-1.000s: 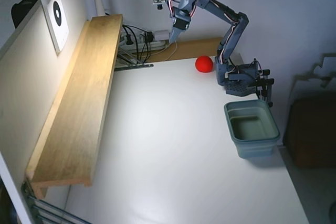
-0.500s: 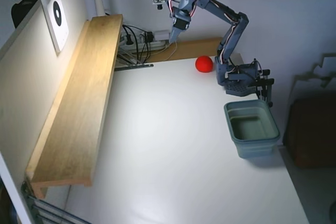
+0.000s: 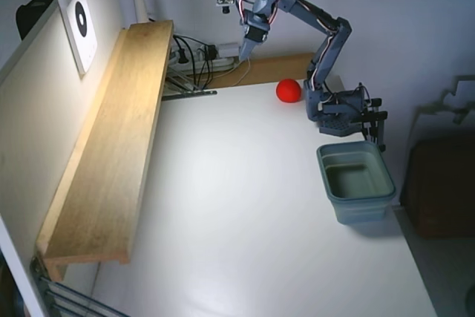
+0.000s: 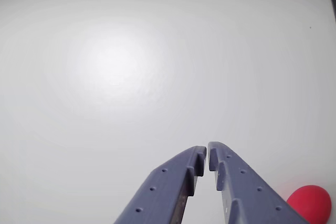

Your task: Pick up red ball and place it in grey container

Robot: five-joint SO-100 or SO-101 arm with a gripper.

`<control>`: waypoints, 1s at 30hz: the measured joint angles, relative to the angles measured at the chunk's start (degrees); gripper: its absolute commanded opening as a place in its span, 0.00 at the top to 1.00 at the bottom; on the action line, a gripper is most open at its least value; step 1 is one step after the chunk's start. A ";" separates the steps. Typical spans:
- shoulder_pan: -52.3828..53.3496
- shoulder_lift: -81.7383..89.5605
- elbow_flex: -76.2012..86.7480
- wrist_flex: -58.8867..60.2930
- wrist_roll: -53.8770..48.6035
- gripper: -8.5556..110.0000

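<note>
Red, smooth and small, the red ball (image 3: 289,90) sits on the white bench (image 3: 245,206), below and right of the raised, closed, empty pincer (image 4: 207,153).

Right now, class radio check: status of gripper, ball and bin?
Gripper shut, empty, raised. Red ball on table by arm base, untouched. Grey container empty. Nothing in the way.

slate-blue printed arm (image 3: 326,38) with red and white cables along its links; black servo near the gripper (image 4: 207,153), whose two tapered fingers (image 4: 168,187) carry rows of small round holes.
</note>
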 measured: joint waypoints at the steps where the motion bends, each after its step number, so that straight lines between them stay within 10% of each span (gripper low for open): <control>1: 0.00 0.00 0.00 0.00 0.00 0.95; 16: 0.00 0.00 0.00 0.00 0.00 0.95; 17: 0.00 0.00 0.00 0.00 0.00 0.61; 30: 0.00 0.00 0.00 0.00 0.00 0.61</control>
